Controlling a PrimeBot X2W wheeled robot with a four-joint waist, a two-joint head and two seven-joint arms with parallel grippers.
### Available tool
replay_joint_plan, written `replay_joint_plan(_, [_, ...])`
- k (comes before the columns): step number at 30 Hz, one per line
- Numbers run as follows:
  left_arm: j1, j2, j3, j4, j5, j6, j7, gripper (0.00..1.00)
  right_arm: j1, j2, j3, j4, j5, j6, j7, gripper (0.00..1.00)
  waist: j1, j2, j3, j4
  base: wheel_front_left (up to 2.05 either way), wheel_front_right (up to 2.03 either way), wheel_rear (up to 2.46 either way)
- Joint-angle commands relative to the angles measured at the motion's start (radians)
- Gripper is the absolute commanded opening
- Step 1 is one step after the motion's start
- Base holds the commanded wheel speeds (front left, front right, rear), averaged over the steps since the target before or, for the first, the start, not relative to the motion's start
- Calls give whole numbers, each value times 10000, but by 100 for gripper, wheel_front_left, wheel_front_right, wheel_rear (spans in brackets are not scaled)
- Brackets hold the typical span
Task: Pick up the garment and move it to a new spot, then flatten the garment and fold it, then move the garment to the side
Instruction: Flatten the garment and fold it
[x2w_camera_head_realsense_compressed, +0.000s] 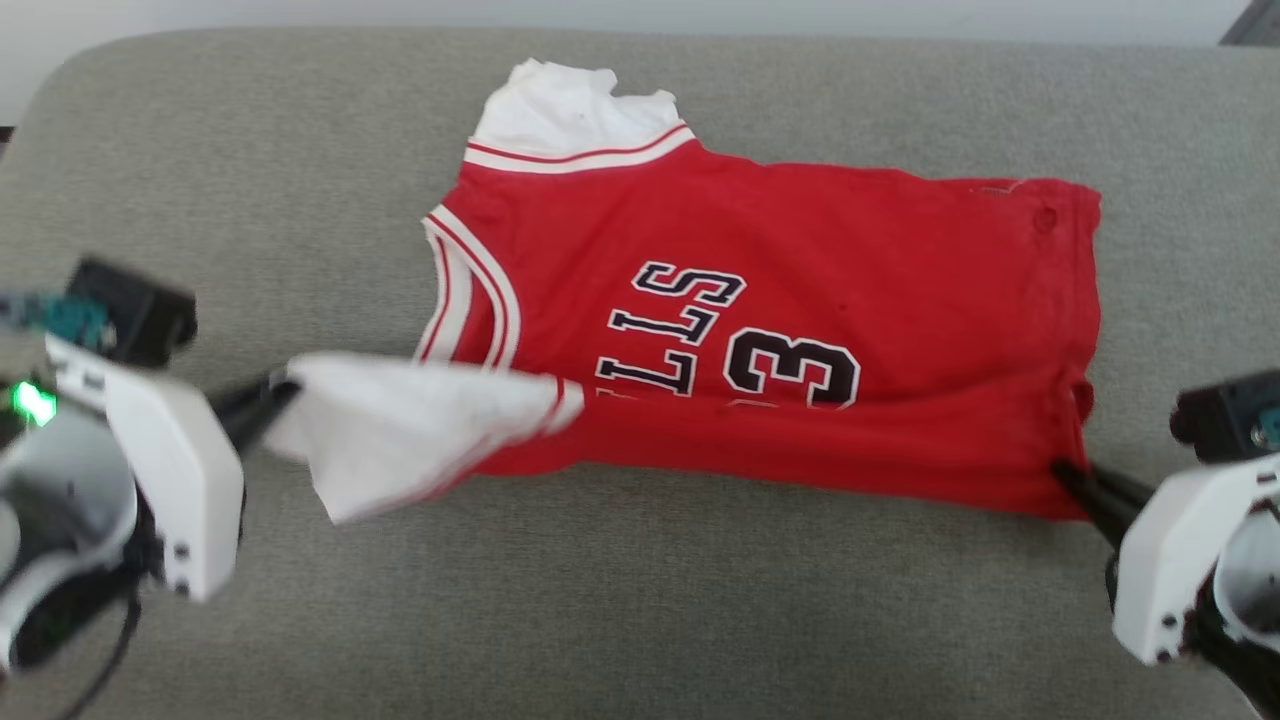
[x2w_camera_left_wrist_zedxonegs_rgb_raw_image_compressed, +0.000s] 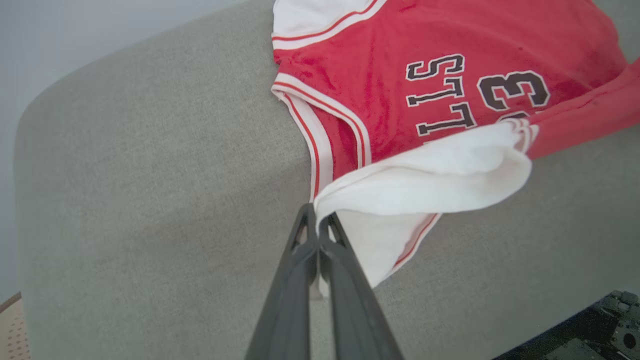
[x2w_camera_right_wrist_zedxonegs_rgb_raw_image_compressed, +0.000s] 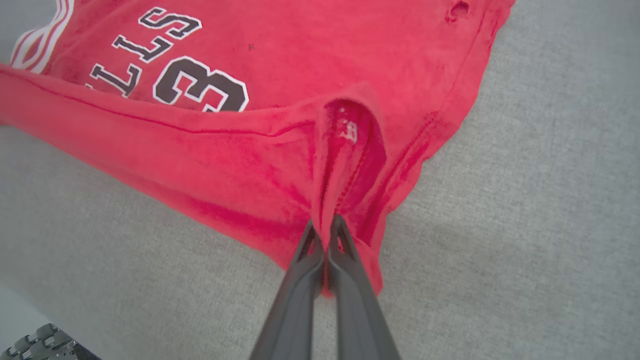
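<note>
The garment (x2w_camera_head_realsense_compressed: 780, 330) is a bright-red jersey with white sleeves, striped trim and dark lettering, spread across a grey cushion. Its near edge is lifted off the surface. My left gripper (x2w_camera_head_realsense_compressed: 285, 392) is shut on the white near sleeve (x2w_camera_head_realsense_compressed: 400, 425), which hangs stretched toward it; in the left wrist view the gripper (x2w_camera_left_wrist_zedxonegs_rgb_raw_image_compressed: 316, 216) pinches the white cloth (x2w_camera_left_wrist_zedxonegs_rgb_raw_image_compressed: 425, 180). My right gripper (x2w_camera_head_realsense_compressed: 1062, 470) is shut on the red hem corner at the lower right; in the right wrist view the gripper (x2w_camera_right_wrist_zedxonegs_rgb_raw_image_compressed: 325, 227) holds a bunched red fold (x2w_camera_right_wrist_zedxonegs_rgb_raw_image_compressed: 350, 150).
The grey fabric cushion (x2w_camera_head_realsense_compressed: 640, 600) spans the whole head view, with bare room in front of the jersey and to its left. Its rounded back-left corner (x2w_camera_head_realsense_compressed: 70, 80) meets a pale wall. A dark object (x2w_camera_left_wrist_zedxonegs_rgb_raw_image_compressed: 600, 325) lies beyond the cushion's edge.
</note>
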Motion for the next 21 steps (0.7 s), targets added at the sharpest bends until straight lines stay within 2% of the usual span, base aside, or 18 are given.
replay_joint_plan(1, [-294,-120,24,201,165,-174,54,0,-193,109,-106,1,-166,-4,-10,0,0,-1,107,-95,0,0,0])
replay_joint_plan(12, [-3184,-2291,-330,3950,1355,-2528,212,0,-2099,1591,-441,1206,-1981,-3,-491,0,0,-1,899,-542,0,0,0])
replay_joint_plan(16, [-3800,-3028,-601,5347,1537,-3059,164,0,-2659,1954,-453,1813,-2434,-3,-570,0,0,-1,1201,-685,0,0,0])
replay_joint_plan(21, [-4275,-3711,-965,6790,1489,-3357,109,0,-3190,2220,-213,2532,-2553,-3,-622,0,0,-1,1508,-827,0,0,0])
